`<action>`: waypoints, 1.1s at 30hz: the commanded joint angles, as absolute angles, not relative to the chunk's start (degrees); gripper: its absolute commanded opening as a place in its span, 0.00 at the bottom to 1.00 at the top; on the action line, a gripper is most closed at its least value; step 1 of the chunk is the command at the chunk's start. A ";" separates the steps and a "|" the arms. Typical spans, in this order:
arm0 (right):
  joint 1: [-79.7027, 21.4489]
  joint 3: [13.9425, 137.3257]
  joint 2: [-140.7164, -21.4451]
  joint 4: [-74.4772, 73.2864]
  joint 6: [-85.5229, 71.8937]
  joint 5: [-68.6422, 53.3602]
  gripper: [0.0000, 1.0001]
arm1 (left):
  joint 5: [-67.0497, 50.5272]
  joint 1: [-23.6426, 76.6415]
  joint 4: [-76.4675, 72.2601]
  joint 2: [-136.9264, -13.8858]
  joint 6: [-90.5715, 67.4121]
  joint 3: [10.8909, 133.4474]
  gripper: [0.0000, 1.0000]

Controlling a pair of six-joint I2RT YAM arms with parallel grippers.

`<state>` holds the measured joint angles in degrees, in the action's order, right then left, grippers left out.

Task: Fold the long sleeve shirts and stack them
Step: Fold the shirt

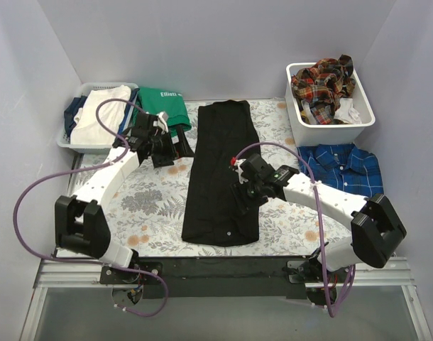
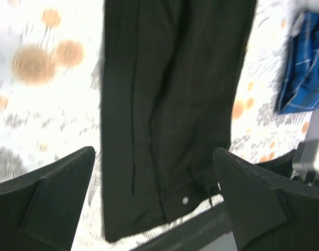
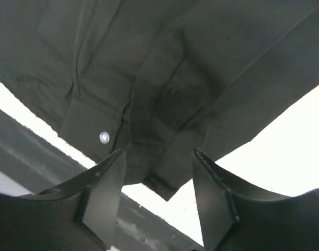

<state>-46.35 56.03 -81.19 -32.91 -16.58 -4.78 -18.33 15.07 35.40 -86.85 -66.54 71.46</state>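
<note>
Shirts lie in several places. Your black shirt (image 1: 220, 177) is folded into a long strip down the middle of the worktop (image 1: 149, 202). A blue plaid shirt (image 1: 342, 167) lies flat to its right, and red plaid shirts (image 1: 323, 82) are heaped in the white bin (image 1: 365, 117) behind that. Your right gripper (image 3: 158, 154) hangs low over the strip's right side, towards the near end. Its jaws are partly apart with a ridge of black cloth showing between them; you cannot tell whether it touches. Your left gripper (image 2: 154, 157) is spread wide beside the strip's left edge, holding nothing.
</note>
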 commanded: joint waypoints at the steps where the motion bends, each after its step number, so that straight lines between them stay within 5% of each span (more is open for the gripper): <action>1: -47.55 54.23 -82.00 -29.45 -18.28 -9.31 0.58 | -16.96 14.68 37.44 -80.25 -68.55 64.78 0.98; 5: -50.00 52.48 -84.11 -28.30 -18.02 -10.46 0.49 | -17.84 14.68 38.58 -77.44 -69.26 60.39 0.98; 22: -57.48 50.36 -90.00 -27.68 -17.22 -30.67 0.41 | -21.53 14.68 42.01 -76.72 -70.05 49.22 0.97; 33: -56.34 49.23 -76.57 -31.02 -26.96 -11.17 0.42 | -26.19 14.77 48.24 -74.45 -69.08 42.38 0.92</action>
